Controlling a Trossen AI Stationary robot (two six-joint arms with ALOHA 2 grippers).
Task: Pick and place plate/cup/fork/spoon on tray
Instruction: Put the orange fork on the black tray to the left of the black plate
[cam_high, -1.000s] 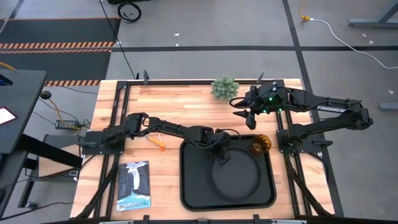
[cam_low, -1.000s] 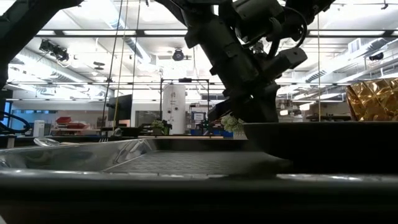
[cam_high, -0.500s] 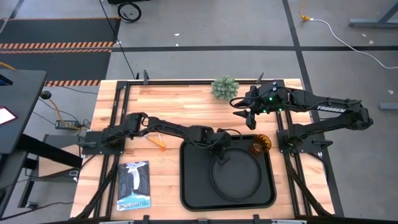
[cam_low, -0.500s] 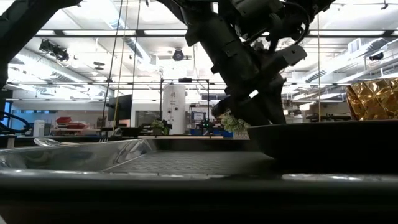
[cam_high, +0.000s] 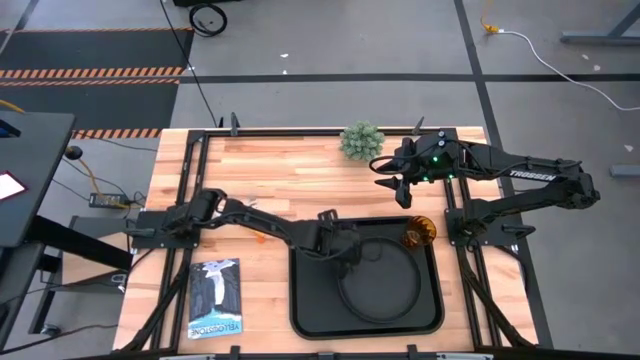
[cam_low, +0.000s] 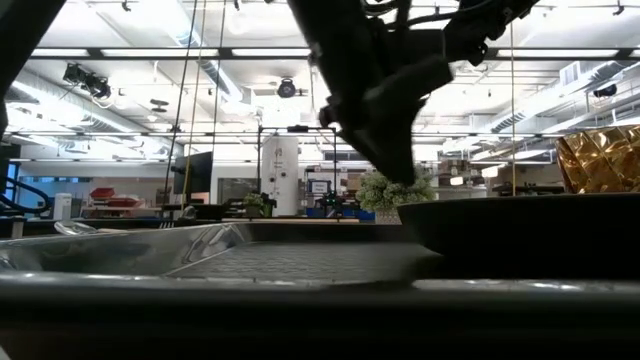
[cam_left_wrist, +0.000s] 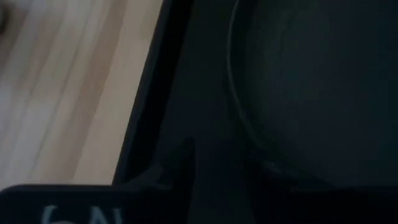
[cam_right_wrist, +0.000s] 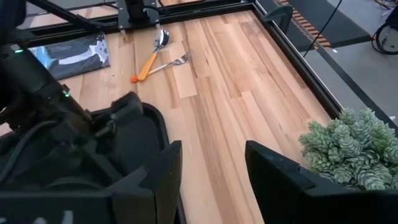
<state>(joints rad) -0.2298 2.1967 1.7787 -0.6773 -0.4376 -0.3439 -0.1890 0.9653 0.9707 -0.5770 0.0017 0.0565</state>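
The black tray lies at the table's near middle. The round black plate lies in it, and the amber cup stands in the tray's far right corner. My left gripper is over the tray's far left part, by the plate's far left rim. The spoon and the fork lie side by side on the wood left of the tray. In the high view my left arm mostly hides them. My right gripper is open and empty, above the table's far right part.
A small green plant stands at the far edge, close to my right gripper. A dark booklet lies on the table's near left. Black frame rails run along the table's left and right sides. Bare wood lies between the plant and the tray.
My left arm has swung toward the table's near edge, and its gripper has shifted a little toward the near left over the tray. In the low view it stands slightly higher above the plate's rim than before. The plate stays in the tray.
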